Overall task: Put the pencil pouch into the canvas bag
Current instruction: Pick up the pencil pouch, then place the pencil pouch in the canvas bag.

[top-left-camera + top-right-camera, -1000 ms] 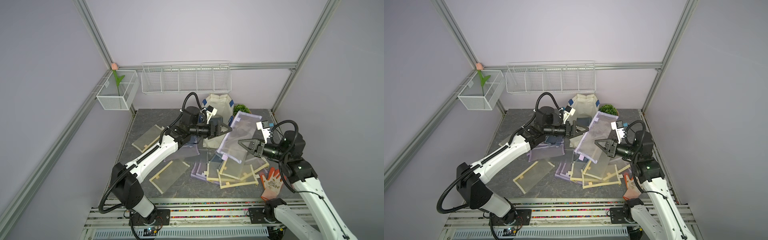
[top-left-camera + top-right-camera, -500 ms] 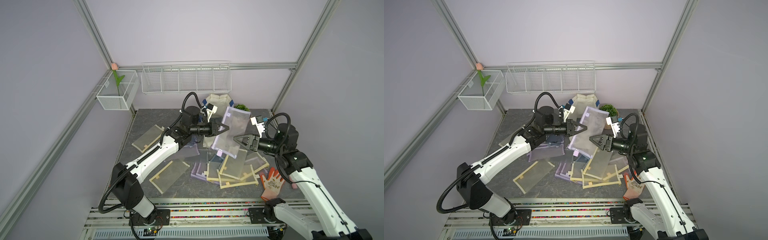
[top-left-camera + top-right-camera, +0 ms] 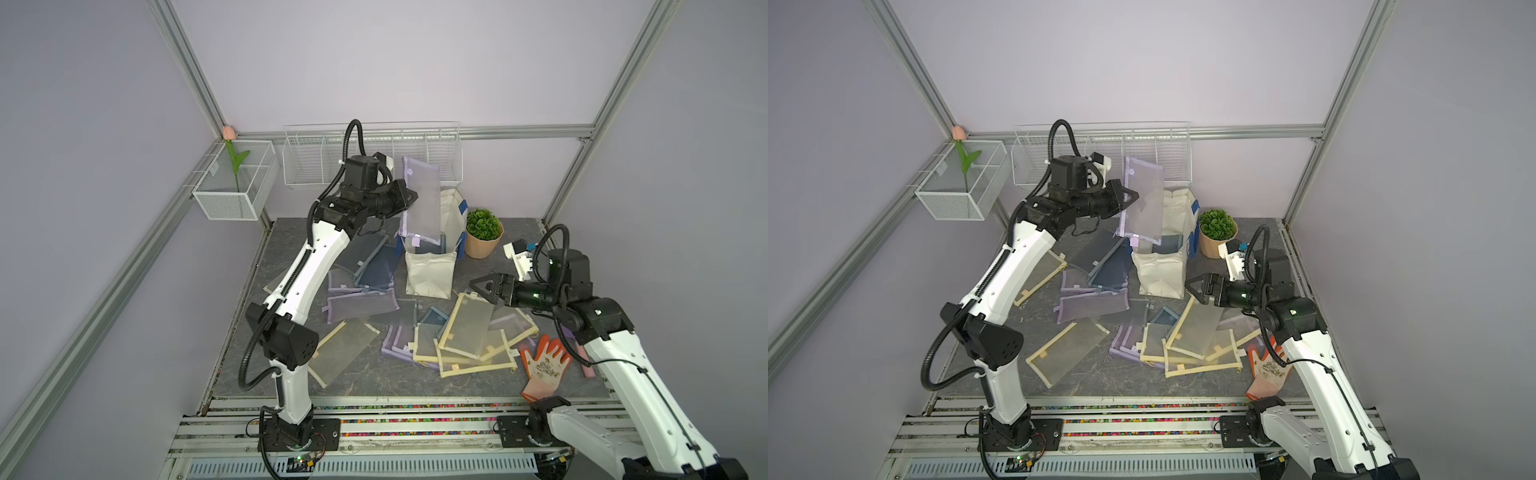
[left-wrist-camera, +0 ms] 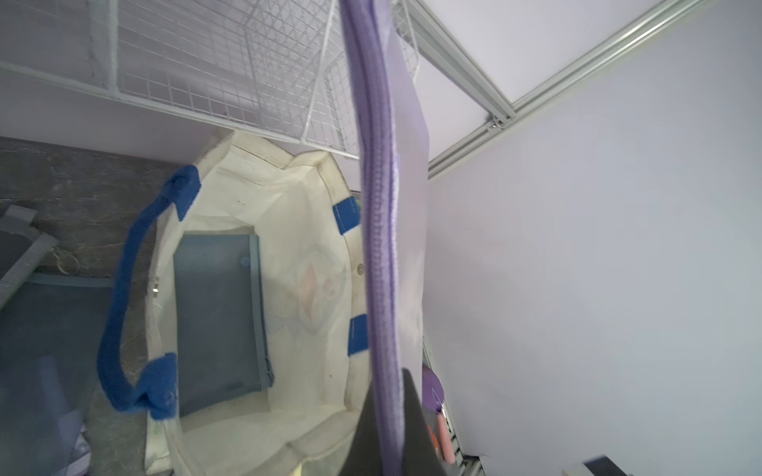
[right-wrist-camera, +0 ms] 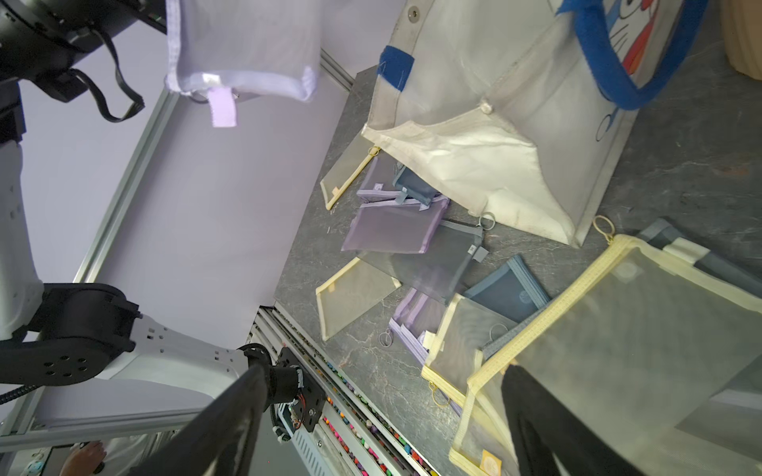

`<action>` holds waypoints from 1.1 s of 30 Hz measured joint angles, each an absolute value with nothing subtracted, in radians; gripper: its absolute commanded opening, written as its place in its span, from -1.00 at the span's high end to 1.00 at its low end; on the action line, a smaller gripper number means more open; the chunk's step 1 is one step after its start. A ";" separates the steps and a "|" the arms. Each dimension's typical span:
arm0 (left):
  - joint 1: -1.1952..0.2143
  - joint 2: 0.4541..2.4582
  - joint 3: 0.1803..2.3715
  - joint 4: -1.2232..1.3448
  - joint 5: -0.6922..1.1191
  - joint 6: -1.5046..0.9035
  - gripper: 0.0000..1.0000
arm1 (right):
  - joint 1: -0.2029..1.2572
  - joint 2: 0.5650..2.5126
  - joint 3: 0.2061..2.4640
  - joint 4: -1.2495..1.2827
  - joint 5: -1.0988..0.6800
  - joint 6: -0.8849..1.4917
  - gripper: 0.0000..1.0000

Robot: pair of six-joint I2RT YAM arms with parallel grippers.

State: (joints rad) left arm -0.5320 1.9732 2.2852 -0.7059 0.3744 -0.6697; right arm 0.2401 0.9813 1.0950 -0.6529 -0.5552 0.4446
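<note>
Custody of the lilac mesh pencil pouch has changed arms within the last second. A second ago the right gripper pinches it while the left stands spread beside it. Now the left gripper is clamped on the pouch's long edge, and the right one has let go, its jaws wide apart and empty, still held high over the yellow-trimmed pouches on the table. The pouch has also risen and swung toward the back wall. It hangs nearly upright in the air, its lower end over the open mouth of the canvas bag but, as far as a top view shows, not yet below the rim. The left wrist view looks down past the pouch's zip edge into the bag, where a blue-grey pouch already lies on the bottom. By my reading the handover is done and the carry nearly so. What remains is to lower or drop the pouch inside. Since it hangs close to one side wall of the opening, a release from here could catch the rim.
</note>
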 measured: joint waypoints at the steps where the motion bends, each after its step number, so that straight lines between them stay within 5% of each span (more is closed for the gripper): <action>1: -0.532 2.017 2.331 -0.731 0.354 -0.665 1.00 | 0.237 0.981 1.095 -0.663 -0.544 0.443 -0.83; 11: -0.534 2.226 2.454 -0.800 0.237 -0.630 1.00 | 0.221 0.984 1.095 -0.694 -0.511 0.439 -0.84; 28: -0.617 2.295 2.461 -0.793 0.176 -0.616 0.99 | 0.142 1.010 1.091 -0.752 -0.486 0.412 -0.85; 33: -0.612 2.330 2.481 -0.801 0.165 -0.619 0.31 | 0.126 1.028 1.084 -0.796 -0.456 0.403 -0.86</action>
State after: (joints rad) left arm -0.6125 2.3299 2.4809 -0.8009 0.1654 -0.6186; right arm 0.1261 1.0279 1.0840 -0.7959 -0.4564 0.4026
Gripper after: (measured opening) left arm 0.244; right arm 0.930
